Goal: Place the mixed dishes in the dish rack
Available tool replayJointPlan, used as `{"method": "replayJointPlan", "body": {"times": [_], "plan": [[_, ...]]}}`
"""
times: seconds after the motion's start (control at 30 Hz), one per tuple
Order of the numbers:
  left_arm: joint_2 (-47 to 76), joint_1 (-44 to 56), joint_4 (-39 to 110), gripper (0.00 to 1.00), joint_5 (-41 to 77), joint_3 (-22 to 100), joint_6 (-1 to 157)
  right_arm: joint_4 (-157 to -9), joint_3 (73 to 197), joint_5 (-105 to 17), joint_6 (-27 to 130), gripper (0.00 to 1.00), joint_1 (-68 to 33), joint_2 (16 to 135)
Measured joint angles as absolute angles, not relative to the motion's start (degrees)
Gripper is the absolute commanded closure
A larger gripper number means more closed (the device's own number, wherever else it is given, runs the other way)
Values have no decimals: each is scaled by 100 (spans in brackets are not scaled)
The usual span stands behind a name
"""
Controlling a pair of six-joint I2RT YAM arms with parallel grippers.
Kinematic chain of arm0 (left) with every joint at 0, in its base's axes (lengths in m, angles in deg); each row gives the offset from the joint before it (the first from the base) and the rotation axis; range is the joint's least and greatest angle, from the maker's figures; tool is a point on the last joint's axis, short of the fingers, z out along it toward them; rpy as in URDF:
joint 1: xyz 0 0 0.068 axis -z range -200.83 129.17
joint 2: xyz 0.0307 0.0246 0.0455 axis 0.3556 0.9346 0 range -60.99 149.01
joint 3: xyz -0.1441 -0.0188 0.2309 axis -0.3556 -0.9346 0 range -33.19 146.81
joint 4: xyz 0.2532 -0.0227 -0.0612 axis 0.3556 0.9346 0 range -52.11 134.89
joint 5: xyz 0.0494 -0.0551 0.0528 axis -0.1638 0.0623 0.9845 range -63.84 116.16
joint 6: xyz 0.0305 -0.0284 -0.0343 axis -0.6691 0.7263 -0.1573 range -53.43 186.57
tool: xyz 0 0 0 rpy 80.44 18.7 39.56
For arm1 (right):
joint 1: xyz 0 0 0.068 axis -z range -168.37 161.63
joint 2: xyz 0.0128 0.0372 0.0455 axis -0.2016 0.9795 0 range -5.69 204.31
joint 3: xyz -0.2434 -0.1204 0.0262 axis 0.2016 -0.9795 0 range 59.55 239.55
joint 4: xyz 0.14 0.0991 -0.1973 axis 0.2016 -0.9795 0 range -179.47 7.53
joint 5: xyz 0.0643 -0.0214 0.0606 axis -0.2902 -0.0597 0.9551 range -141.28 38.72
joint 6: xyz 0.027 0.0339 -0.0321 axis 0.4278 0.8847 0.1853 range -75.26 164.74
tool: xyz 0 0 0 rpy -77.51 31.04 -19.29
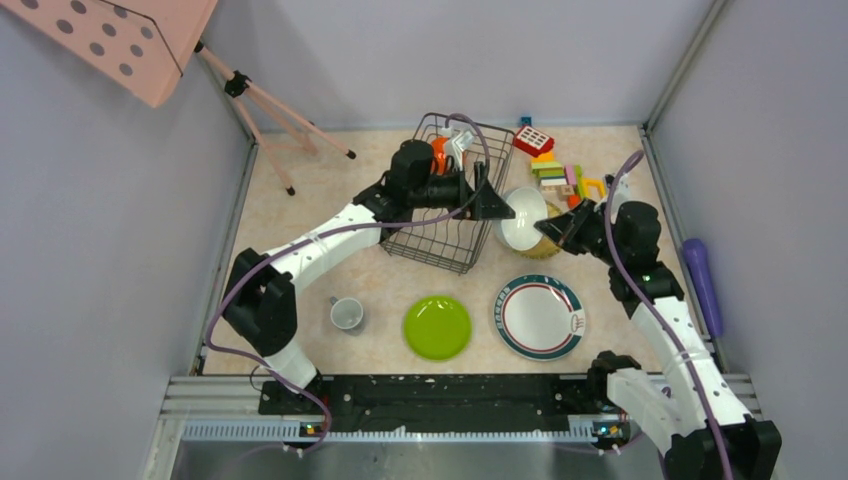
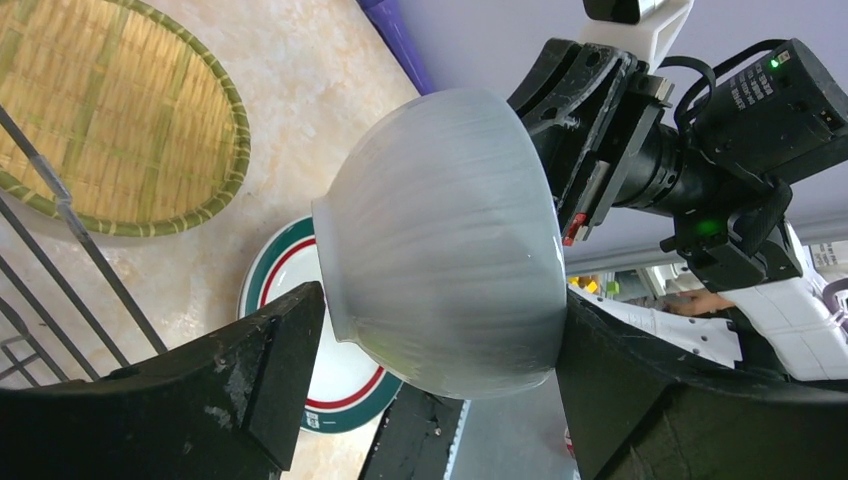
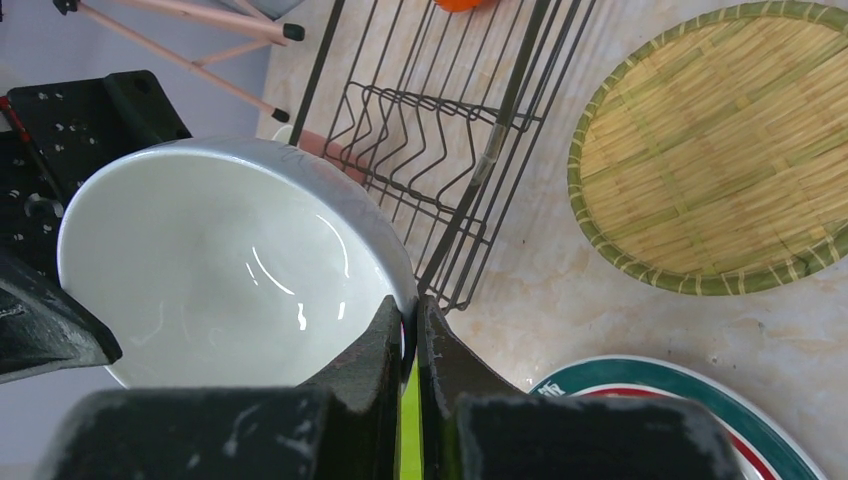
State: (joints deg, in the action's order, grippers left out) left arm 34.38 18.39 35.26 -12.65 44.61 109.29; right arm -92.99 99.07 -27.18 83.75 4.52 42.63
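A white bowl hangs in the air just right of the dish rack. My right gripper is shut on the white bowl's rim. My left gripper is open by the bowl's outer wall. An orange bowl sits in the rack's far end. The woven straw mat lies under the held bowl. On the table near me lie a lime-green plate, a white plate with a green-red rim and a whitish cup.
Colourful toy blocks are piled at the back right. A pink tripod stand stands at the back left. A purple object lies along the right wall. Grey walls enclose the table on three sides.
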Motion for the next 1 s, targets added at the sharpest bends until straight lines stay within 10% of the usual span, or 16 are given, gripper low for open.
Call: {"method": "replayJointPlan", "body": {"times": [0.13,0.43,0.47,0.6,1.0], "plan": [[3438,1863,3600,10,-1332,4461,10929,-9303,9912,-2718,8379,100,452,4226],[3438,1870,3600,53,-1433,4461,10949,-9352,9977,-2725,8375,100,452,4217],[3438,1870,3594,64,-1433,4461,10951,-9352,9977,-2727,8375,96,452,4215],[3438,1870,3596,97,-1383,4459,10903,-9319,9982,-2743,8460,29,452,4215],[3580,1872,5309,100,939,5401,9471,-9494,10200,-3265,8348,19,452,4232]]}}
